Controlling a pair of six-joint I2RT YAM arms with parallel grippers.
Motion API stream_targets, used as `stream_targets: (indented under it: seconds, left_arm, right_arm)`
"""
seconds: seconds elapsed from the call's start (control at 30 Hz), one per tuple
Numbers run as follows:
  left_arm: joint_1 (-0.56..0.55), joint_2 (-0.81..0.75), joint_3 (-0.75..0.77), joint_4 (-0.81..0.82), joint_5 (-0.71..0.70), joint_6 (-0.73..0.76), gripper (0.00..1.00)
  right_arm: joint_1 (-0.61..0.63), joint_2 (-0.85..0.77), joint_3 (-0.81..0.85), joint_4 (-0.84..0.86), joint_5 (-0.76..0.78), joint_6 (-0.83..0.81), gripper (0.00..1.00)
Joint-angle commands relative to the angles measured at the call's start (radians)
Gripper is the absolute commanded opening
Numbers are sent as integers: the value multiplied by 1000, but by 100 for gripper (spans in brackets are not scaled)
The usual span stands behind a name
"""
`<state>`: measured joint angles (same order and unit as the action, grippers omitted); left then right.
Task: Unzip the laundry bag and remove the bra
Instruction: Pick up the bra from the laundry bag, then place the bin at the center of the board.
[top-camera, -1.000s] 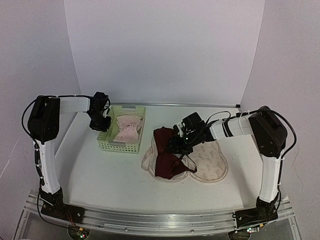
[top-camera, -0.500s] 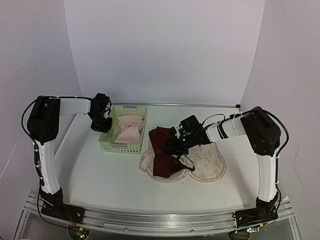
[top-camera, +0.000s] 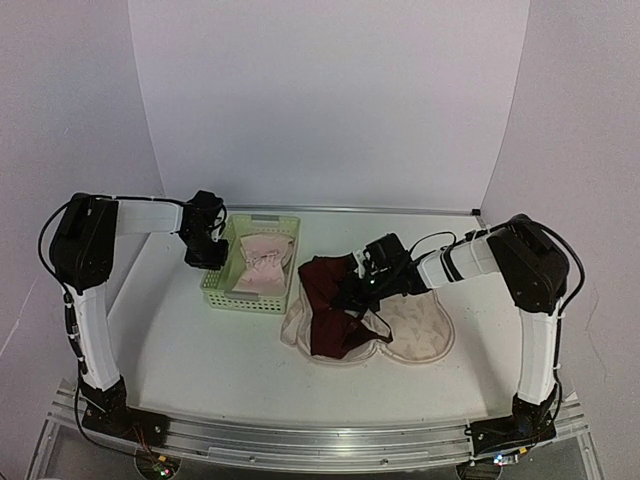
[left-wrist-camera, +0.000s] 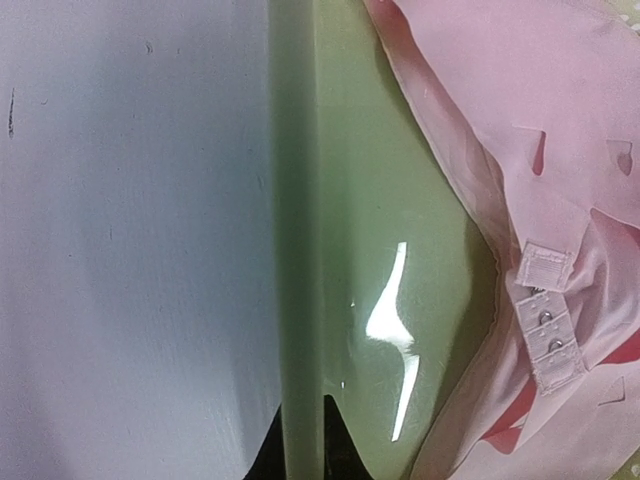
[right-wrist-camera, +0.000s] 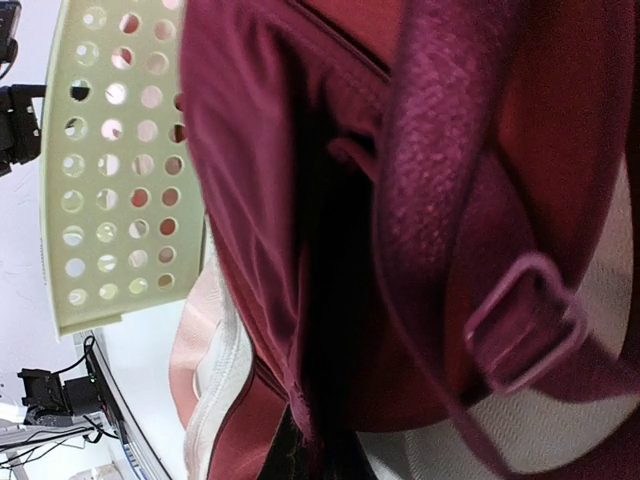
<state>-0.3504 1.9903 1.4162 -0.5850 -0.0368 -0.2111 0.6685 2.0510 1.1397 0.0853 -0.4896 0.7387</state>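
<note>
Maroon knit bra (right-wrist-camera: 440, 200) pinched in right pincer (right-wrist-camera: 315, 455); left pincer (left-wrist-camera: 303, 448) clamps lattice basket (left-wrist-camera: 390, 180).

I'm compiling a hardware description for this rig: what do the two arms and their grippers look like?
Both arms match: the left arm and right arm have white tubular links joined by bulky black joint housings, with thin black cables looping alongside. The left gripper and right gripper are black. No markings are legible.
</note>
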Motion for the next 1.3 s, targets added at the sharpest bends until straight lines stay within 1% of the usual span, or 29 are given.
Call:
stream_targets:
  seconds: [0.0, 0.23, 0.4, 0.53, 0.77, 0.9, 1.03, 1.27]
  left_arm:
    - [-27, -22, -44, 5, -6, -9, 0]
    - [-61, -38, -61, 11, -11, -18, 0]
    - [-76, -63, -102, 26, 5, -56, 0]
    - [-100, -78, -133, 49, 22, -92, 0]
    - [-126, -58, -155, 68, 19, -129, 0]
    - [-127, -67, -159, 70, 11, -138, 8]
    - [-127, -100, -161, 68, 7, -146, 22]
    - [-127, -154, -147, 76, 0, -160, 32]
  right_arm:
    - [5, -141, -33, 75, 16, 20, 0]
    - [5, -267, -86, 93, 49, 34, 0]
    - [5, -336, -93, 94, 58, 40, 0]
    - [5, -386, -79, 100, 64, 46, 0]
    - [11, -429, 4, 100, 53, 58, 0]
    - [37, -421, 86, 100, 58, 69, 0]
    - [59, -374, 180, 100, 69, 94, 0]
    - [101, -267, 348, 99, 104, 123, 0]
